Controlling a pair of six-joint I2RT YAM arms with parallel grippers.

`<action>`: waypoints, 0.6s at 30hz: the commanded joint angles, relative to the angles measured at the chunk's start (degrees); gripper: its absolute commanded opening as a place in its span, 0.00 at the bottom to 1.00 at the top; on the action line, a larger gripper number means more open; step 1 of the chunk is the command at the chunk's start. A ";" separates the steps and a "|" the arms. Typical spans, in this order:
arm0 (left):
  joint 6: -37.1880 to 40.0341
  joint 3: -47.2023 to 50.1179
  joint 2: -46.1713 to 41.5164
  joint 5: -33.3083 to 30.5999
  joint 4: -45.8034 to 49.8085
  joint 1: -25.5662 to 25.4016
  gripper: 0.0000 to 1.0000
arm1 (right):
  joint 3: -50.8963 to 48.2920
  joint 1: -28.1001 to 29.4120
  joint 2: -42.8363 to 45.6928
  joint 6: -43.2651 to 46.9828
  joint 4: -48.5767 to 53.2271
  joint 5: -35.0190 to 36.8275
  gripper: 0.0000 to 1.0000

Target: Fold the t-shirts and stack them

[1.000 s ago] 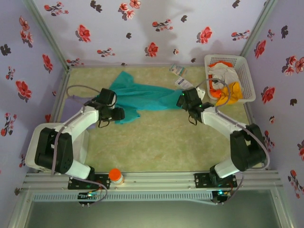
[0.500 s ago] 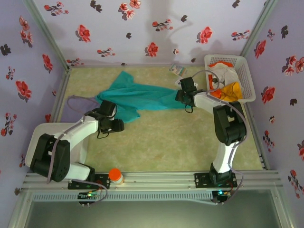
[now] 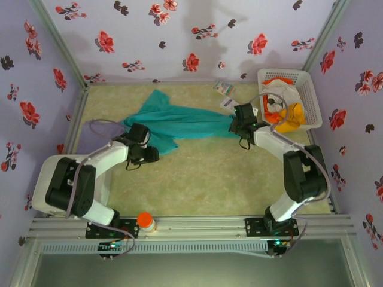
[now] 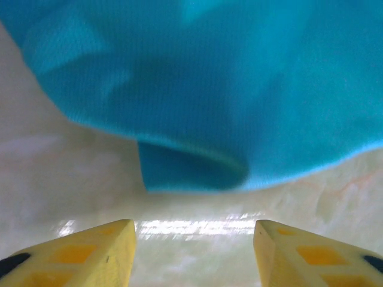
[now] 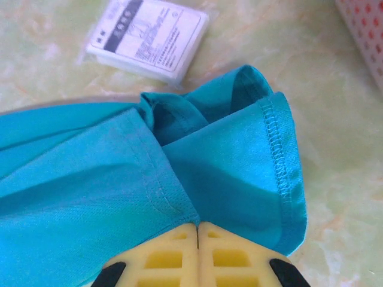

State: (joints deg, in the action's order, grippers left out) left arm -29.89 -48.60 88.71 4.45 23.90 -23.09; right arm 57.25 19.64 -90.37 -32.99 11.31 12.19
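Note:
A large teal t-shirt lies stretched out across the back middle of the table. My right gripper is at its right end, shut on the cloth; in the right wrist view the fingertips pinch the teal t-shirt beside a stitched sleeve hem. My left gripper sits at the shirt's lower left edge. It is open, its yellow fingers on either side of bare table, with the folded teal edge just ahead of them and not between them.
A white lattice basket at the back right holds orange and white garments. Small white packets lie behind the shirt, one close to the right gripper. An orange-capped bottle stands by the front rail.
My right gripper has shut on the shirt's right end after swinging toward it. The left gripper has narrowed a little and moved down toward the table and slightly to the front.

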 commanded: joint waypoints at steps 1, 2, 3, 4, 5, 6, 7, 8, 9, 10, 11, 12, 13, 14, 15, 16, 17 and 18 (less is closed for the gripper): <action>0.43 -3.59 3.89 1.35 -2.00 0.06 0.49 | -2.98 -0.03 2.94 -0.72 0.18 2.27 0.00; 0.61 -4.31 5.17 1.47 -2.16 0.05 0.46 | -3.73 0.01 3.84 -0.85 0.37 2.66 0.00; 0.72 -4.92 6.09 1.37 -2.19 -0.02 0.44 | -4.34 -0.01 4.58 -1.05 0.46 3.05 0.00; 0.86 -5.62 7.11 1.53 -2.15 -0.15 0.42 | -5.11 -0.04 5.31 -1.29 0.40 3.36 0.00; 0.94 -6.17 7.92 1.54 -2.26 -0.41 0.40 | -5.78 -0.07 5.71 -1.35 0.01 3.38 0.00; 1.10 -6.56 8.68 1.55 -2.40 -0.60 0.38 | -6.16 -0.12 5.68 -1.37 -0.15 3.33 0.00; 1.14 -6.87 9.32 1.55 -2.45 -0.71 0.35 | -6.19 -0.19 5.38 -1.42 0.00 3.21 0.00; 1.15 -7.18 9.85 1.53 -2.46 -0.90 0.29 | -6.02 -0.21 4.97 -1.37 0.41 3.20 0.00; 1.21 -7.43 10.29 1.47 -2.25 -0.90 0.23 | -5.84 -0.19 4.62 -1.41 0.70 3.32 0.00; 1.23 -7.62 10.51 1.38 -1.87 -0.90 0.16 | -5.85 -0.21 4.34 -1.50 0.81 3.41 0.00; 1.56 -7.98 10.44 1.21 -1.08 -0.91 0.08 | -5.85 -0.22 4.22 -1.75 0.90 3.74 0.00; 1.88 -8.41 9.98 0.82 0.16 -0.90 0.01 | -5.77 -0.31 4.22 -2.03 0.99 4.19 0.00; 2.13 -8.65 9.27 0.15 1.31 -0.90 0.00 | -5.84 -0.45 4.33 -2.23 1.10 4.69 0.00; 2.54 -8.83 8.09 -0.53 2.70 -0.95 0.00 | -5.90 -0.61 4.55 -2.44 1.38 5.52 0.00; 3.17 -9.03 6.62 -1.17 4.25 -0.86 0.00 | -5.84 -0.74 4.67 -2.76 1.66 6.39 0.00; 3.57 -9.19 5.37 -1.49 5.83 -0.90 0.00 | -5.84 -0.88 4.94 -2.97 1.88 6.62 0.00; 3.96 -9.32 3.79 -1.50 7.69 -0.95 0.00 | -5.92 -1.09 5.15 -3.13 2.13 7.83 0.00; 4.03 -9.12 2.39 -1.35 9.29 -0.92 0.00 | -5.93 -1.34 5.35 -3.22 2.39 8.58 0.00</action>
State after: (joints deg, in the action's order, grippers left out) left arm -27.77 -56.12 96.09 4.45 26.59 -23.79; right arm 51.64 19.20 -85.86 -34.57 11.97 16.14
